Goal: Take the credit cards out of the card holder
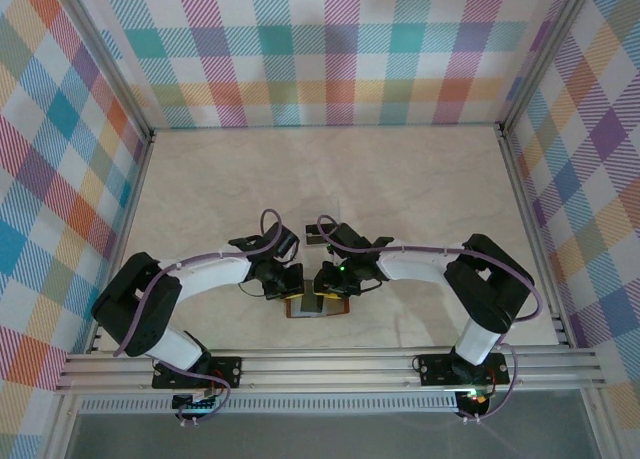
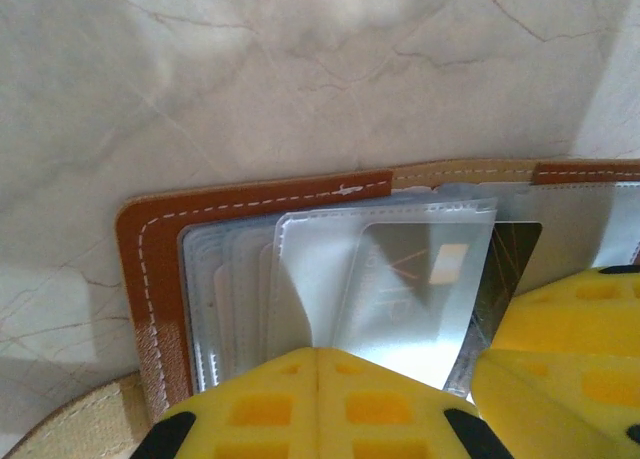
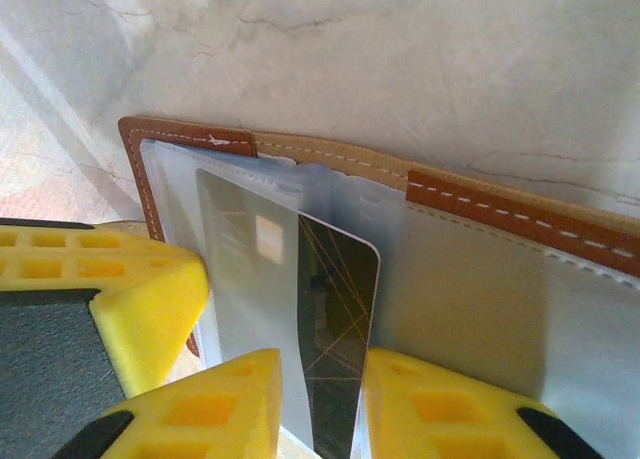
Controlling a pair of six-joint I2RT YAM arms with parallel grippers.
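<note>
The reddish-brown card holder (image 1: 318, 306) (image 2: 150, 249) (image 3: 500, 204) lies open on the table between both arms. My left gripper (image 1: 288, 282) (image 2: 318, 354) is shut on its lifted clear pocket sleeve (image 2: 310, 269). A dark credit card (image 3: 340, 309) with gold lines sticks halfway out of that sleeve. My right gripper (image 1: 328, 277) (image 3: 322, 369) is part open around it, with one yellow finger on each side. The same card shows through the sleeve in the left wrist view (image 2: 420, 279). A second small dark card with a light band (image 1: 312, 237) lies flat on the table just beyond the grippers.
The marble-look tabletop (image 1: 400, 179) stretches open behind the grippers, bounded by checkered walls and metal rails (image 1: 330, 364) at the near edge. The right gripper's yellow fingers (image 2: 565, 319) crowd the right side of the left wrist view.
</note>
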